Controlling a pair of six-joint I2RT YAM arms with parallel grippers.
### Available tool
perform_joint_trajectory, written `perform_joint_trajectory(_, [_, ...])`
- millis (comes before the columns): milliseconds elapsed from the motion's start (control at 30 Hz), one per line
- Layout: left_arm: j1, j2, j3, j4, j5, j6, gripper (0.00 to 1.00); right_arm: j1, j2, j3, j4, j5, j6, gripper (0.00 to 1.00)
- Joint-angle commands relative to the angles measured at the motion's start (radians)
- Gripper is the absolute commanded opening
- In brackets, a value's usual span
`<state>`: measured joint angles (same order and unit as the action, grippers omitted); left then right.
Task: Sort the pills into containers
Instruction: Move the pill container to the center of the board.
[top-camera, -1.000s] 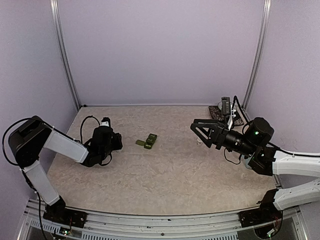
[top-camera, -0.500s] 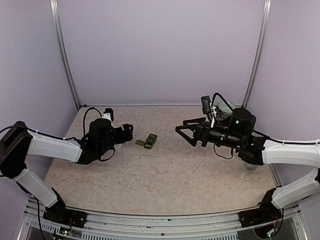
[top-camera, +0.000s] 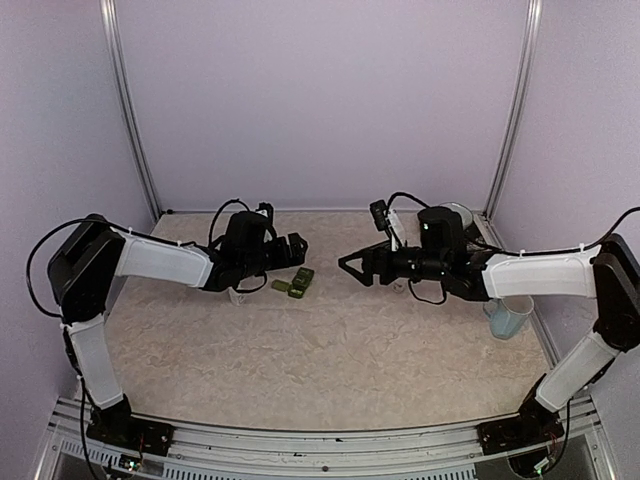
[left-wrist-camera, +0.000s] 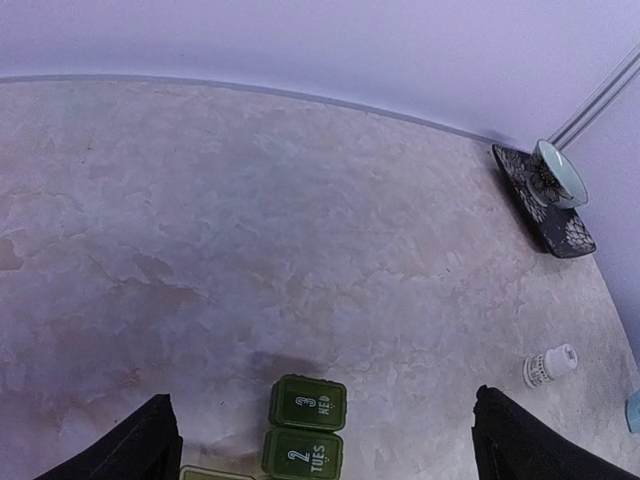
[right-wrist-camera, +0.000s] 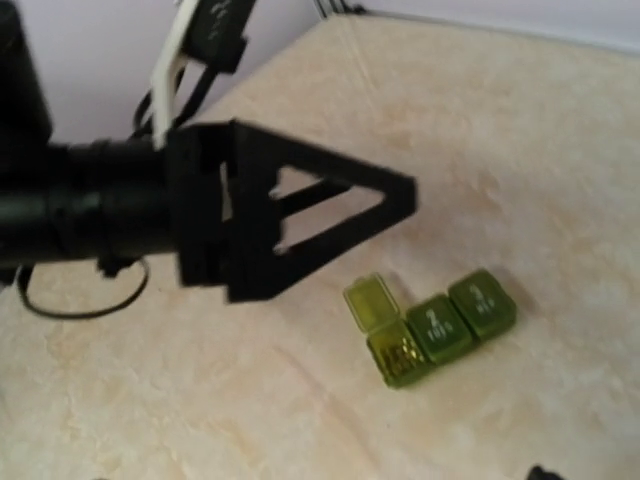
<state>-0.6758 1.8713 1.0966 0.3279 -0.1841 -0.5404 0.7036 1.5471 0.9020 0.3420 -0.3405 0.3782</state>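
From above, the containers (top-camera: 295, 284) lie on the table (top-camera: 300, 370) around its middle, toward the far side. They sit between the two grippers, no writing legible at this range. A second ago both arms were drawn back to the sides. Now the left gripper (top-camera: 296, 250) hangs just left of the strip with its fingers spread and empty, and the right gripper (top-camera: 347, 268) has come in from the right, fingers also apart and empty. The strip has not moved. One pale blue mug (top-camera: 508, 318), earlier hidden by the right arm, now shows near the right edge.

In the left wrist view, two shut lids read "3 WED" and "2 TUES". A third lid, paler, is cut off by the bottom edge. The wrist's two dark fingers stand wide at the lower corners, the strip between them. To the far right are one bowl (left-wrist-camera: 557, 173) on one dark saucer (left-wrist-camera: 562, 228), and nearer, one small white bottle (left-wrist-camera: 549, 366) (its label too small to read).

The right wrist view shows three joined compartments: two shut, numbered 2 and 3, and one with its lid flipped open. The left arm's triangular finger is beside them.
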Motion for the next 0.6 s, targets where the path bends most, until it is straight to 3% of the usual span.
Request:
perform_joint_trajectory(0, [0.031, 0.068, 0.074, -0.088, 0.098, 0.019, 0.99, -0.006, -0.024, 0.008, -0.037, -0.01, -0.02, 0.88])
perform_joint_trajectory(567, [0.064, 0.271, 0.257, -0.204, 0.376, 0.139, 0.94, -0.016, -0.279, -0.06, -0.205, 0.015, -0.072, 0.88])
